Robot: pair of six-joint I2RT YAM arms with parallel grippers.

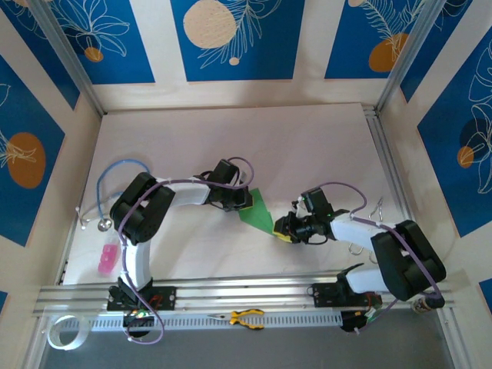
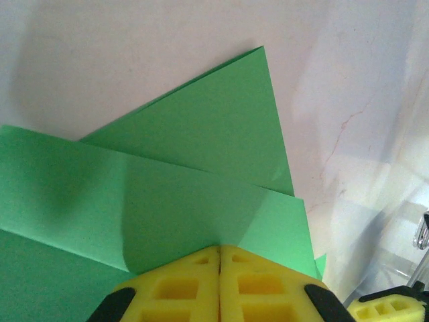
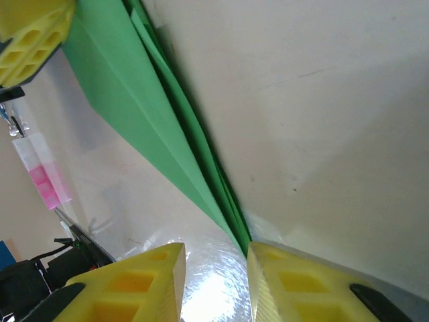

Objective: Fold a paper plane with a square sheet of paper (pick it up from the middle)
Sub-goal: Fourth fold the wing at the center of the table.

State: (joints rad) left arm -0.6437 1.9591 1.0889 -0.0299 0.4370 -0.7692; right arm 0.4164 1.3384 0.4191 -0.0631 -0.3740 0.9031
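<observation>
The bright green paper (image 1: 259, 209) lies mid-table, folded into layered flaps with a pointed lower tip. My left gripper (image 1: 240, 198) is at its left edge. In the left wrist view the yellow fingers (image 2: 175, 288) are pressed together, shut on the paper (image 2: 201, 168), which fans out from their tips with several creases. My right gripper (image 1: 280, 229) is at the paper's lower tip. In the right wrist view it stands open (image 3: 214, 253), and the paper's narrow point (image 3: 167, 134) ends at the inner edge of the right-hand finger (image 3: 288, 282).
A pink object (image 1: 108, 256) lies near the left arm's base, with a blue cable loop (image 1: 115, 171) behind it. Yellow-handled pliers (image 1: 246, 317) rest on the front rail. Metal hooks (image 1: 377, 206) lie at the right. A tape roll (image 1: 61, 335) sits at the front left.
</observation>
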